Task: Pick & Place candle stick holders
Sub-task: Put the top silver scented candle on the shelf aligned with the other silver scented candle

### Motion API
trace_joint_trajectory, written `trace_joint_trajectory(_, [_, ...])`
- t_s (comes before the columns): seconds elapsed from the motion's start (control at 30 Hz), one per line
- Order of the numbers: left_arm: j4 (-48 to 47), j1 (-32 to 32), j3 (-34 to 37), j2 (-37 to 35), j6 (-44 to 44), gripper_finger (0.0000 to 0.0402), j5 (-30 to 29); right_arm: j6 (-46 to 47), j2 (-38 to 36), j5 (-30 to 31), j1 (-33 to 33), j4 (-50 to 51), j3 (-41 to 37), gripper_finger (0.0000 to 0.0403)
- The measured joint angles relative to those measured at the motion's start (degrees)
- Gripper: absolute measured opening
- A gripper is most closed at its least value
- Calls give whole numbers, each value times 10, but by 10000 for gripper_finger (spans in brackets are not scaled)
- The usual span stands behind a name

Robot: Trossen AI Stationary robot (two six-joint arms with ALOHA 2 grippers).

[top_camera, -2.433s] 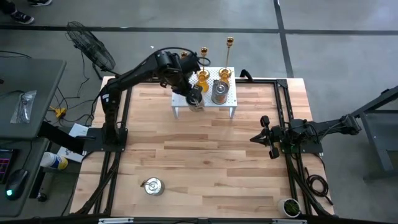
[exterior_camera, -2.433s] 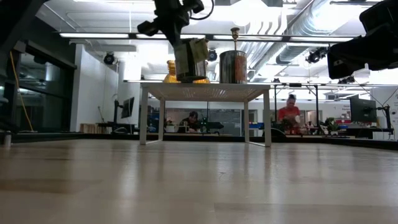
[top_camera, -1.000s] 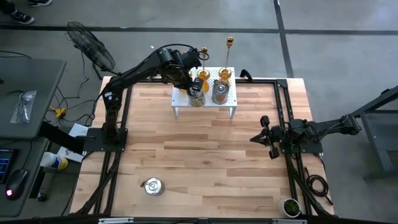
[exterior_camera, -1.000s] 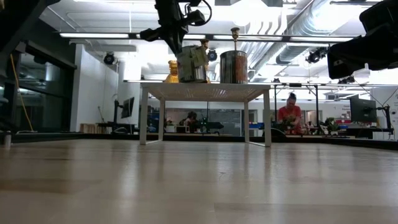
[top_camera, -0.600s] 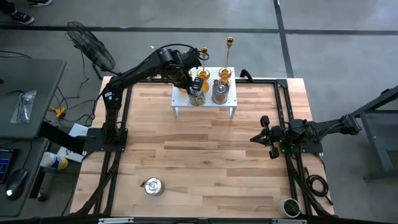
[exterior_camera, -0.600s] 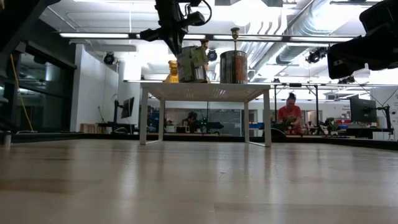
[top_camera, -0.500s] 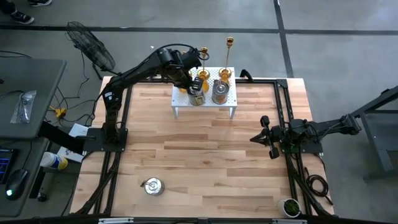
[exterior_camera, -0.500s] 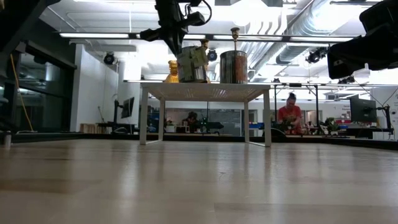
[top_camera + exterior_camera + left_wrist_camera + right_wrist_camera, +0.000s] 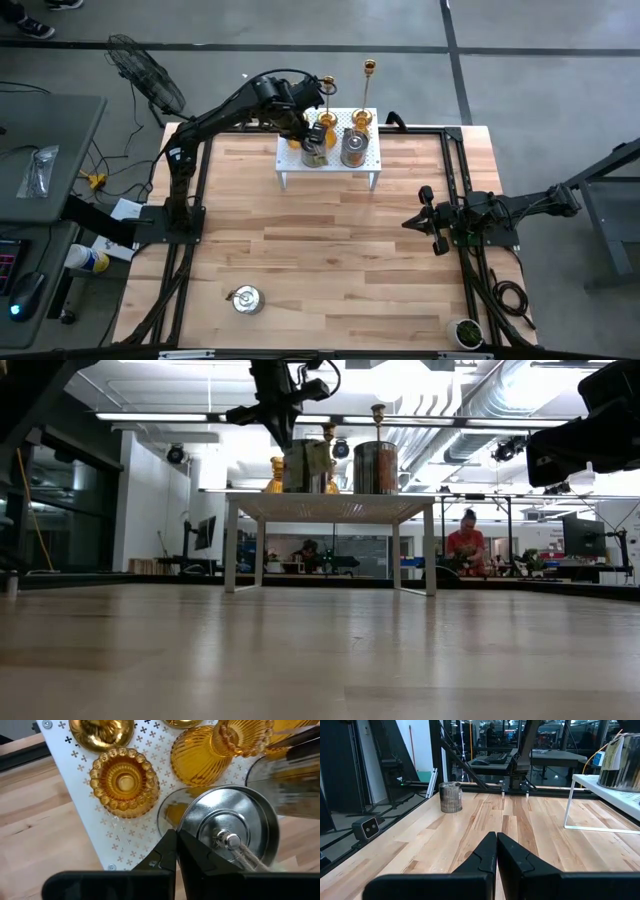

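A white perforated rack [image 9: 368, 165] stands at the table's far middle. On it are a silvery pot [image 9: 316, 155], a second silvery pot [image 9: 352, 150], amber cups [image 9: 325, 122] [image 9: 361, 118] and gold candlesticks [image 9: 327, 85] [image 9: 369, 68]. My left gripper [image 9: 176, 836] comes down over the rack, shut on the first pot [image 9: 227, 827], which stands upright on the rack [image 9: 305, 466]. A third silvery pot [image 9: 245, 298] stands on the table near the front left. My right gripper [image 9: 425, 222] waits shut at the right side, touching nothing. My left gripper pinches the silvery pot's rim [image 9: 176, 826] between its two fingers, one on the inner side of the wall and one on the outer. The fingers slant steeply down from the table's left. The pot stands upright with its bottom on the rack's top.
An amber cup [image 9: 124, 781] and another [image 9: 205, 752] stand close beside the held pot, with a gold base [image 9: 101, 730] behind them. The rack's legs [image 9: 231, 545] lift its top well above the wooden table. A fan [image 9: 145, 70] stands beyond the far left corner.
The silvery pot in my left gripper hung tilted just over the rack; it has now come upright and sits on the rack's top. The gripper has stayed shut on its rim and has moved a little toward the back of the rack.
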State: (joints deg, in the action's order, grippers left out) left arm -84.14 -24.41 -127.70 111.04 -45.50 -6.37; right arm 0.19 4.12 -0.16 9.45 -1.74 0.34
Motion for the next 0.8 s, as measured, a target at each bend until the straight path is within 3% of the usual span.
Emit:
trace_joint_trajectory(0.63, [7,0,-2,-2,8,133,3,0,0,0,0,0,0,4])
trace_joint_trajectory(0.8, [14,8,-2,-20,18,147,-10,0,0,0,0,0,0,3])
